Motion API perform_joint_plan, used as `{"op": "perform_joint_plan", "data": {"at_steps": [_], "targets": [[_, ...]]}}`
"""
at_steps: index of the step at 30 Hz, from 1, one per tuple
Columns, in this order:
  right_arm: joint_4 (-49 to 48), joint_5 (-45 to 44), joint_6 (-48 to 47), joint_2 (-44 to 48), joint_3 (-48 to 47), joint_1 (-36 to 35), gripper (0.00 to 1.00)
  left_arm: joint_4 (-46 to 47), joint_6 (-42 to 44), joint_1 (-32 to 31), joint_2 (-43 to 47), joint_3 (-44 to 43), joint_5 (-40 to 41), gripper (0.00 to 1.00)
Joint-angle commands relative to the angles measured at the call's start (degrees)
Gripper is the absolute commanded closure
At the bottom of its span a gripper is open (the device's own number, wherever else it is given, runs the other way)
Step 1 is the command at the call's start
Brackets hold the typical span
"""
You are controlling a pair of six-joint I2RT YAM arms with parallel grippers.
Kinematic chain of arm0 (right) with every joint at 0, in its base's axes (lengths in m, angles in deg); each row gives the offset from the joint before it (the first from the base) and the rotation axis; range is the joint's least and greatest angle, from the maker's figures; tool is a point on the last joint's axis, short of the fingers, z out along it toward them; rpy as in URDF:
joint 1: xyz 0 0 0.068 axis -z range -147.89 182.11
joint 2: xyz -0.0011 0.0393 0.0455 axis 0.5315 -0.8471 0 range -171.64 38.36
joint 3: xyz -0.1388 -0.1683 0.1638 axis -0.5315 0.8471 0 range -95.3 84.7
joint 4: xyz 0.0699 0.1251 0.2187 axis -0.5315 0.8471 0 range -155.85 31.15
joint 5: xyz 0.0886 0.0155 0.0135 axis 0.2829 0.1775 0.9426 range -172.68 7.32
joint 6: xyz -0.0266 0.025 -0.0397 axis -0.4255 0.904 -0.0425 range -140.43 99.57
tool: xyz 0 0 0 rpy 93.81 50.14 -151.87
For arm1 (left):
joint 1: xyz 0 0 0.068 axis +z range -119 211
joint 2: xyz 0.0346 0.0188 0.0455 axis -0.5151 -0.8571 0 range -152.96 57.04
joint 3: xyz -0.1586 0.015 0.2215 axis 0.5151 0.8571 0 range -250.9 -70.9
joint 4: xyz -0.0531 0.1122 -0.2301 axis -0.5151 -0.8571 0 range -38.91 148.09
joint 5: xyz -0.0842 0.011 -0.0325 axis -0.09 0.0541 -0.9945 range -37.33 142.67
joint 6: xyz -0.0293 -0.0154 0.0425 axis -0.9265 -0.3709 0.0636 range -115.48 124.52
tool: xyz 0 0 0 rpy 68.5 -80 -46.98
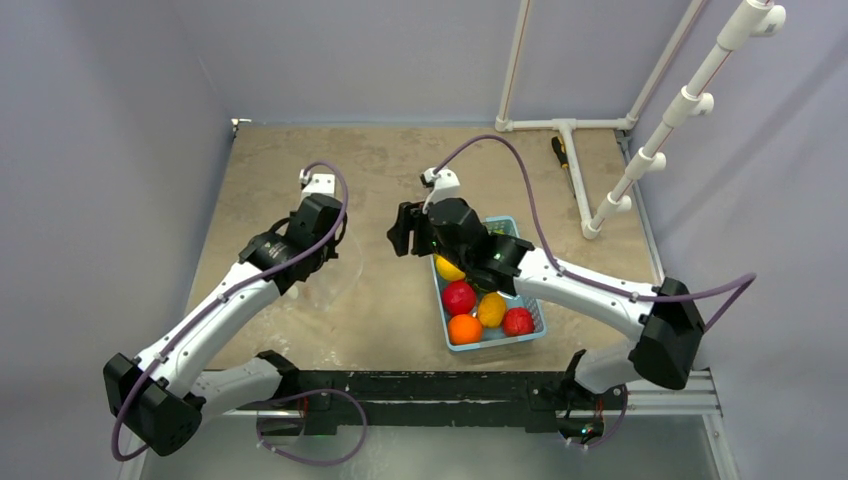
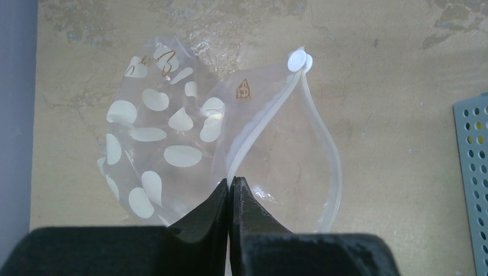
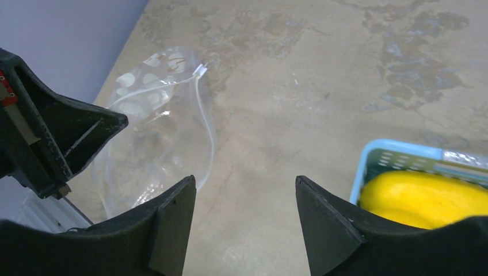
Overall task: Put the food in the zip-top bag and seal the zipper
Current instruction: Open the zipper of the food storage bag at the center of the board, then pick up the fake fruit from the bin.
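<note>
The zip-top bag, clear with white dots, hangs from my left gripper with its mouth spread into a loop. My left gripper is shut on the zipper at the near rim of that mouth. In the top view the left gripper stands over the faint bag. My right gripper is open and holds nothing, above bare table between the bag and the basket; from above the right gripper faces left. The food, red, yellow and orange fruits, lies in the basket. A yellow fruit shows at the right.
The light-blue basket stands right of centre; its rim shows as basket and basket. A white pipe frame and a dark tool lie at the back right. Walls enclose the table. The left arm is close to my right fingers.
</note>
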Motion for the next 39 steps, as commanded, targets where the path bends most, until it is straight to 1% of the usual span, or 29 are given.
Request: {"op": "perform_joint_plan", "data": {"at_steps": [1,8,13,18,21,27,39], "targets": [[6.7,-5.0,2.5,3.9,1.3,1.1,0.31,3.5,-0.4,-0.4,1.4,1.3,-0.3,1.0],[14.0,-7.5,6.5,8.0,3.6,2.8,0.23,6.9,0.2,-0.4,4.2,4.4,-0.4,1.0],[17.1,-8.0,10.6,10.4,5.7,3.3,0.19,8.5,0.2,-0.4,5.0,6.4,-0.7,1.0],[20.3,-8.9,14.4,10.4,7.1,3.6,0.16,9.9,0.4,-0.4,7.4,7.8,-1.6,1.0],[21.2,-8.9,15.9,9.6,8.4,4.2,0.11,10.5,0.7,-0.4,8.6,8.2,-1.9,1.0],[20.5,-8.9,16.9,6.9,9.3,5.4,0.09,10.8,0.7,-0.4,9.2,8.6,-3.7,1.0],[16.5,-9.0,14.3,1.2,9.1,8.5,0.1,11.4,1.1,-0.4,9.5,8.9,-4.5,1.0]]}}
